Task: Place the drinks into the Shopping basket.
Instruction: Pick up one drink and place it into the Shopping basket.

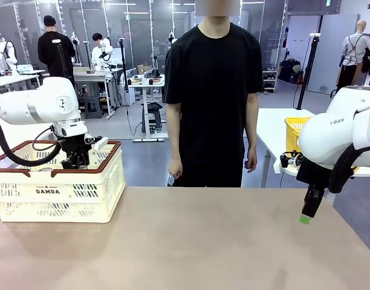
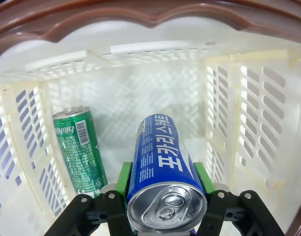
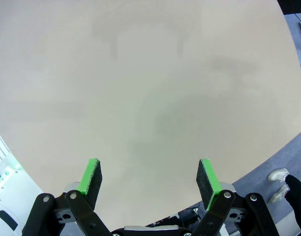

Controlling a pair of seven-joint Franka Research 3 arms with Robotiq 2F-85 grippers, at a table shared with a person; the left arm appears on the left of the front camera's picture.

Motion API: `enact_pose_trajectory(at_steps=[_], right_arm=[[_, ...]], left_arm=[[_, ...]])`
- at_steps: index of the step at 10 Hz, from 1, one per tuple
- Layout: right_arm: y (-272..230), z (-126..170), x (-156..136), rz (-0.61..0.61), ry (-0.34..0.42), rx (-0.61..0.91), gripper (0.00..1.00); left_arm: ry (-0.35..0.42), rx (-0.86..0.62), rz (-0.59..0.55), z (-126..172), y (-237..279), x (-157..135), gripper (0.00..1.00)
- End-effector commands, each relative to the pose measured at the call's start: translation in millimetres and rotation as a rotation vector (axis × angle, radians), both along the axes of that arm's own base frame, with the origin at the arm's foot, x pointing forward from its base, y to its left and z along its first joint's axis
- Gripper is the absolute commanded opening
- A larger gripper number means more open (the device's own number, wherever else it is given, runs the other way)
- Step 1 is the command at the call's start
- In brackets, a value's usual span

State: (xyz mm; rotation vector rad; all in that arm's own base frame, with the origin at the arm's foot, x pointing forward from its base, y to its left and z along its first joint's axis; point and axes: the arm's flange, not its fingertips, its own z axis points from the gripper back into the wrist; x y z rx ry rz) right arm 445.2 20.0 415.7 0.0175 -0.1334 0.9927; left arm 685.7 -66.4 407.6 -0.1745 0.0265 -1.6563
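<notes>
**Blue can over the basket, one green can already in**

The task looks well along. In the left wrist view a green can (image 2: 80, 150) already lies inside the basket (image 2: 249, 123), close to one slotted side wall. The left tool (image 2: 163, 189) is clamped on the blue can (image 2: 163, 172), its green pads pressed to either side of the body, and holds it inside the basket's walls above the floor, just beside the green can but apart from it. In the front view the left tool (image 1: 76, 158) sits down inside the basket (image 1: 58, 192) at the desk's (image 1: 203, 241) left end. What seems left is to let the blue can go and lift clear. A second green can is not to be made out among the parts of the basket floor that show, so I cannot say whether one more trip is needed.

The right tool (image 3: 149, 179) hangs with its jaws spread wide and nothing between them, over bare desk; in the front view it (image 1: 307, 212) is at the right edge, well apart from the basket.

The blue can is blue with white lettering, silver top with the pull tab unbroken, undented. The green can is dark green with white markings and a barcode panel. The basket is cream-white, slotted, with a reddish-brown rim.
</notes>
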Motion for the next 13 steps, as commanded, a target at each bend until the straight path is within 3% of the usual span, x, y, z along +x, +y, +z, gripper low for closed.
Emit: enact_pose_trajectory(at_steps=[1, 13], right_arm=[[-0.6, 0.8, -0.4, 0.001, 0.002, -0.003, 0.97], [-0.6, 0.8, -0.4, 0.001, 0.002, -0.003, 0.97]], left_arm=[[-0.001, -0.010, 0.016, 2.4, 3.8, 8.2, 0.58], [0.046, 0.009, 0.008, -25.9, 9.4, 15.4, 0.58]])
